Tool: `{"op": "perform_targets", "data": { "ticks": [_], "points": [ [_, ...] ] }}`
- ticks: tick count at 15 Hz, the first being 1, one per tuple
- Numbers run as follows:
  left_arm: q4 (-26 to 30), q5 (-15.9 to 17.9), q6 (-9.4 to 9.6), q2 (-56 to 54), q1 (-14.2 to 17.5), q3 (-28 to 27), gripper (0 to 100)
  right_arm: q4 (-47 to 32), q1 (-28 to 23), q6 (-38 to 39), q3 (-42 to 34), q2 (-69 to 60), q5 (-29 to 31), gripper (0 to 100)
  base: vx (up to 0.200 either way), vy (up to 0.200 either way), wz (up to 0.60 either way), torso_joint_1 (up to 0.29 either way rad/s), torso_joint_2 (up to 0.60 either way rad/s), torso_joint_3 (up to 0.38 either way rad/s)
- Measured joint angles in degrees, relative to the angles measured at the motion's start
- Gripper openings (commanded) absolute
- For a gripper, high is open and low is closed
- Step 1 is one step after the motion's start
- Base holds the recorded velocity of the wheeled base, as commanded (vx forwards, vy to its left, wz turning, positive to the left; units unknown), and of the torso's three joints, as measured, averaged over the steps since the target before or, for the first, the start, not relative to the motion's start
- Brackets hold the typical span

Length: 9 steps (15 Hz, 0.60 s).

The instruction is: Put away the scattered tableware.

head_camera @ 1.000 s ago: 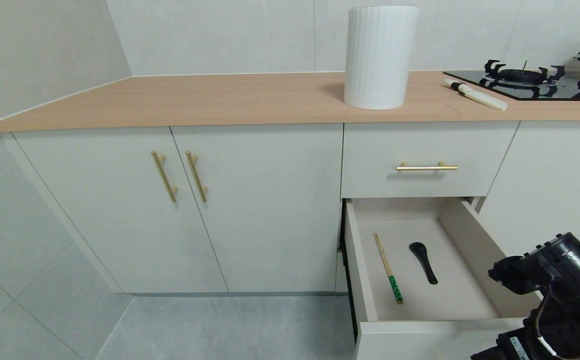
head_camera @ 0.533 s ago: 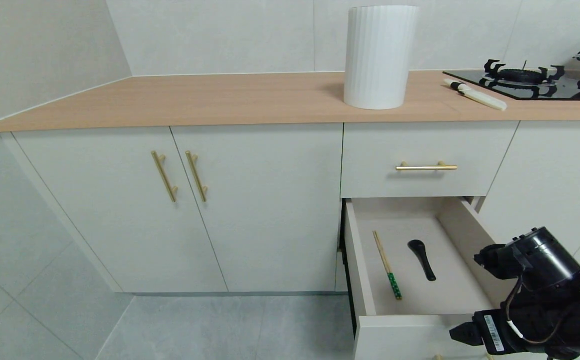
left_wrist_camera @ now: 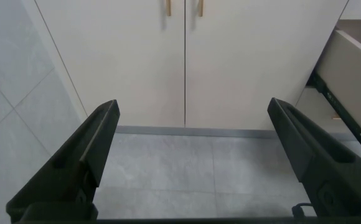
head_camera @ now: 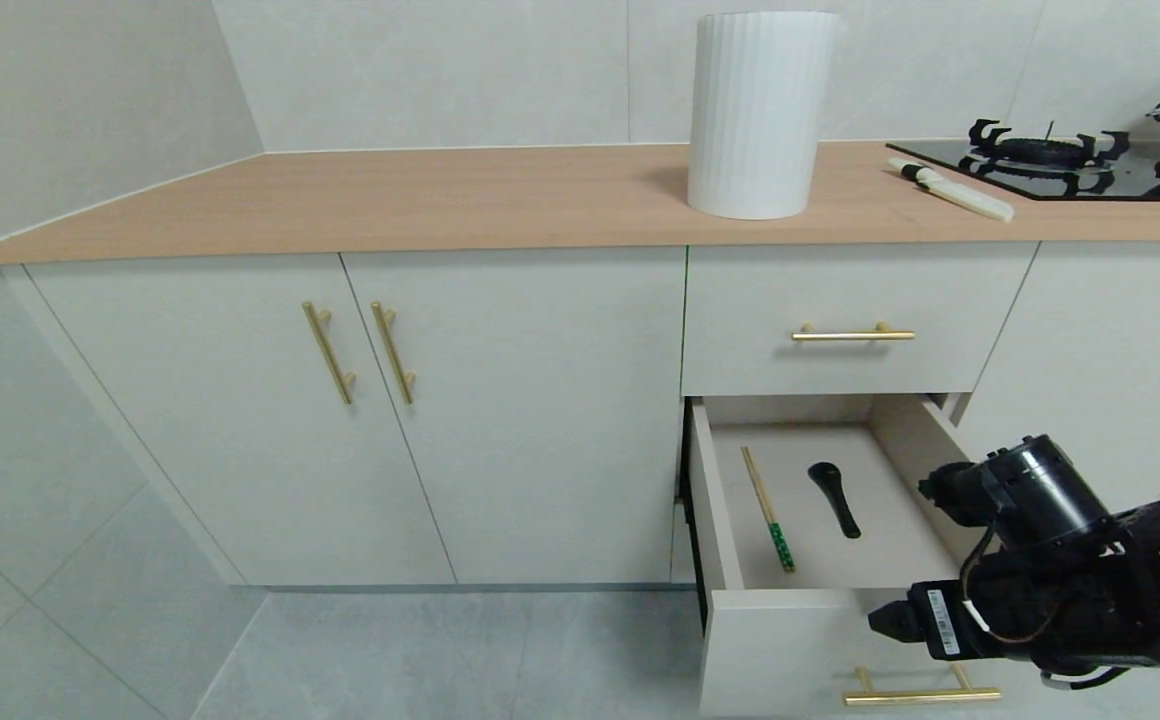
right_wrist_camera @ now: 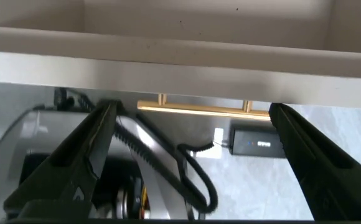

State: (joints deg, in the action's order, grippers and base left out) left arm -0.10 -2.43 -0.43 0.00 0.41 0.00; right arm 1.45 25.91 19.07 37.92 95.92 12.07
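The chopsticks (head_camera: 768, 510) and the black spoon (head_camera: 833, 498) lie in the open drawer (head_camera: 780, 650), long axes front to back. We see the right gripper (right_wrist_camera: 193, 107), jaws wide, close at the drawer front, its handle (head_camera: 920, 692) running jaw to jaw; the left gripper (left_wrist_camera: 194, 104), also wide, is farther away.

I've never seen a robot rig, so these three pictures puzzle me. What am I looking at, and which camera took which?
This is a two-armed robot in a kitchen. The wide picture comes from a camera on its head. The lower drawer is pulled out; chopsticks and a black spoon lie inside. On the countertop are a white ribbed container and a knife. The other two pictures come from cameras on its wrists; the dark prongs are each arm's end effector. The left end effector is open, facing cabinet doors. The right end effector is open, facing the drawer's gold handle. Neither holds anything.
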Motion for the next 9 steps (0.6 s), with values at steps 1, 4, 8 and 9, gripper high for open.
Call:
{"op": "perform_targets", "data": {
  "ticks": [1,4,8,9],
  "points": [
    [0.02,-0.02,0.0,0.0,0.0,0.0,100,0.24,-0.39,-0.07,1.43,1.33,0.05,100,0.0,0.0,0.0,0.0,0.0,0.0],
    [0.02,0.0,0.02,0.0,0.0,0.0,100,0.4,-2.15,-0.35,7.66,5.74,0.07,100,0.0,0.0,0.0,0.0,0.0,0.0],
    [0.0,-0.02,0.0,0.0,0.0,0.0,100,0.62,-5.01,-2.24,18.32,13.64,0.07,100,0.0,0.0,0.0,0.0,0.0,0.0],
    [0.0,-0.02,0.0,0.0,0.0,0.0,100,0.49,-5.77,-2.73,20.94,15.76,0.02,100,0.0,0.0,0.0,0.0,0.0,0.0]
  ]
}}
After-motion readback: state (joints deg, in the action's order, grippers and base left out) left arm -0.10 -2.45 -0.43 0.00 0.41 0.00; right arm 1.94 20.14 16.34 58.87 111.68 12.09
